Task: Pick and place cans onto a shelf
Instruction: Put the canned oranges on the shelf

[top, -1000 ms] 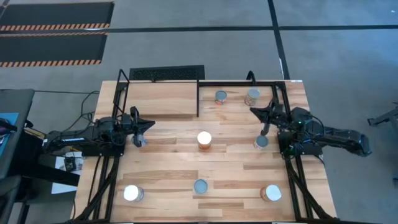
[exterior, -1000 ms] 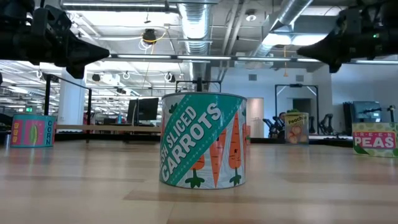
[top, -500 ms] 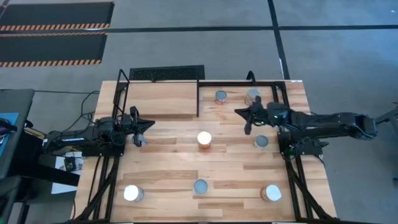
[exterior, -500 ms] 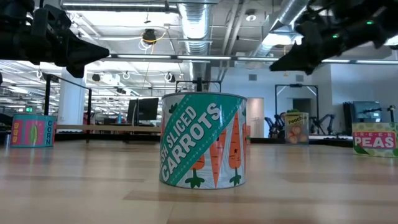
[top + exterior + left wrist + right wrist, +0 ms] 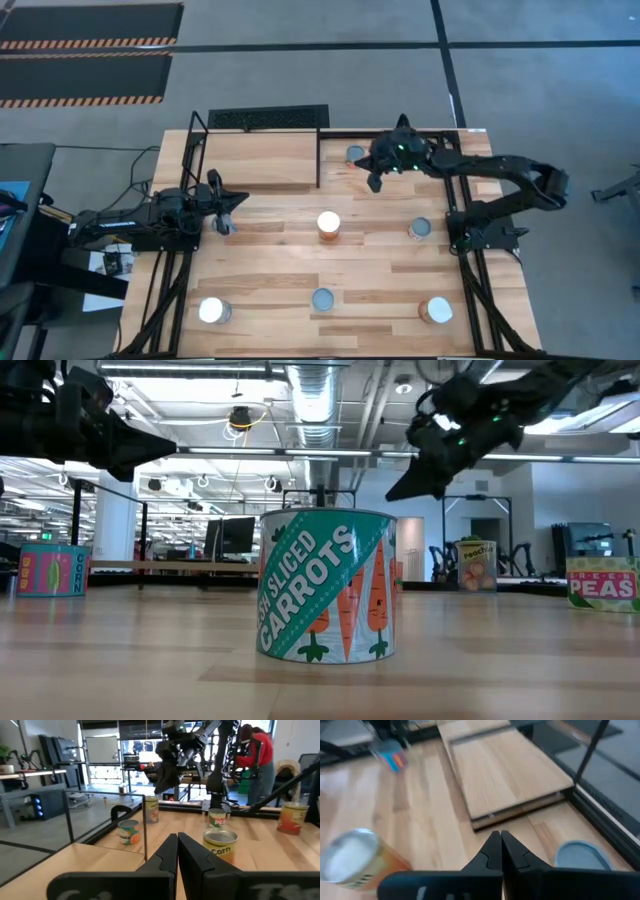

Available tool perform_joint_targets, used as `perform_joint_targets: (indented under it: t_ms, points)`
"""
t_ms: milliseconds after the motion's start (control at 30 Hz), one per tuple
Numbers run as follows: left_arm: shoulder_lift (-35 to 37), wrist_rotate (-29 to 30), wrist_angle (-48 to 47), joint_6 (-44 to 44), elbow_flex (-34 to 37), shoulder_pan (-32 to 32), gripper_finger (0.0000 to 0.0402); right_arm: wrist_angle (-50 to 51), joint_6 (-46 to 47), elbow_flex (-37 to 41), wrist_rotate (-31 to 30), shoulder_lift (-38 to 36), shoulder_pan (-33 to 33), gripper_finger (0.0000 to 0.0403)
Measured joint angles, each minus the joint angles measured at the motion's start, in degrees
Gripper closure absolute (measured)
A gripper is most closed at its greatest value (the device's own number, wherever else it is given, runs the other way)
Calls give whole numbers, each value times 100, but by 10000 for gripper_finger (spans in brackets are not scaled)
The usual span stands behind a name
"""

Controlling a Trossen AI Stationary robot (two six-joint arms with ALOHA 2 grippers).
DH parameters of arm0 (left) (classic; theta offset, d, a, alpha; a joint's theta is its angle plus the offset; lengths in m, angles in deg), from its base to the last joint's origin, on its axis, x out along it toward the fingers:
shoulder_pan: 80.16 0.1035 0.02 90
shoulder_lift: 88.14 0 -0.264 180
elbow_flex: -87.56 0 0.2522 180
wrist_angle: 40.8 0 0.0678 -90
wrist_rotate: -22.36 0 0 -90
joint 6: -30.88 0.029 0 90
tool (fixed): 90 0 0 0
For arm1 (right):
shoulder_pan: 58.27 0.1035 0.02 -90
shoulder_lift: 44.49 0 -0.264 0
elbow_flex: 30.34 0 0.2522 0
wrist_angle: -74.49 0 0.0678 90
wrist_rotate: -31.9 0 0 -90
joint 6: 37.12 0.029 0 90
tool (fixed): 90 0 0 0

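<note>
Several cans stand upright on their bases on the tabletop: one with a white top (image 5: 328,223) at the middle, a blue-grey topped one (image 5: 355,155) at the far edge, one (image 5: 420,229) at the right, and three along the near edge (image 5: 322,299). The shelf (image 5: 258,160), a light-wood board in a black rod frame, lies at the far left. My right gripper (image 5: 375,180) is shut and empty, in the air just beside the far can (image 5: 582,857). My left gripper (image 5: 226,215) is shut and empty at the table's left, near the shelf's near edge.
The black rod frame (image 5: 319,155) stands upright between the shelf and the far cans. In the low view a carrots can (image 5: 328,597) fills the middle. A person in red (image 5: 257,755) stands in the room beyond the table.
My right gripper has swung from beside the right-hand can toward the table's far edge and left, and now hovers by the far can. It stays shut. No can has moved.
</note>
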Motion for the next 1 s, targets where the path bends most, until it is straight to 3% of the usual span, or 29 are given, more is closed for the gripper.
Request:
perform_joint_targets:
  t_ms: [333,600,767,867,1000]
  points:
    - [-24,280,19,176,0,23,401,1740,-597,-1442,-32,1321,-10,368]
    - [-24,262,24,161,0,174,401,2586,-646,-2316,-1033,2137,-2,345]
    - [-24,167,21,50,1,173,401,3043,-724,-2832,-1319,2701,-108,302]
    - [-24,165,19,93,0,173,401,3154,-726,-3059,-1788,2983,-97,268]
    - [-24,84,13,123,0,173,401,3317,-838,-3302,-1806,3210,-97,238]
